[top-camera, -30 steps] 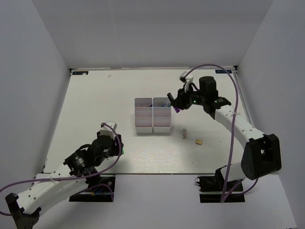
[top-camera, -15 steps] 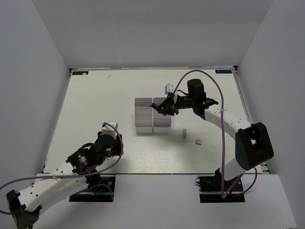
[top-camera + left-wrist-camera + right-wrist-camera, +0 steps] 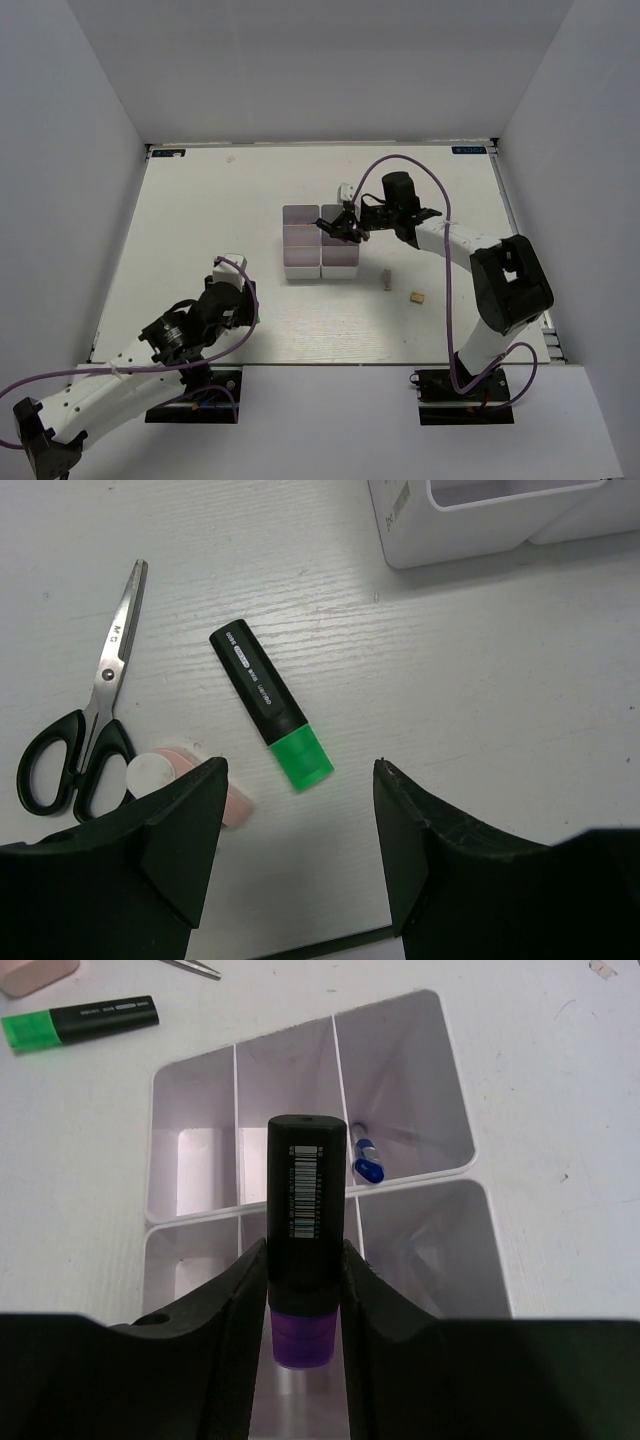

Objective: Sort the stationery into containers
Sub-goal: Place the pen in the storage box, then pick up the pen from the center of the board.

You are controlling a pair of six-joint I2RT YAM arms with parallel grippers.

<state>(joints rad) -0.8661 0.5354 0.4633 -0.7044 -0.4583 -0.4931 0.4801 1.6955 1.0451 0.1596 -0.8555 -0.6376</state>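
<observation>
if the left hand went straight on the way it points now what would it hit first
Most likely the green-tipped black marker, lying on the table; its green cap sits nearly centred in the gap of the open left hand. Depth is hard to judge.

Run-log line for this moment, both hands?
right hand: shut on purple-capped black marker above white six-bin block | left hand: open above green-capped black marker

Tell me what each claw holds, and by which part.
The right claw grips the purple-black marker on its black barrel, beside the purple cap; the left claw holds nothing.
</observation>
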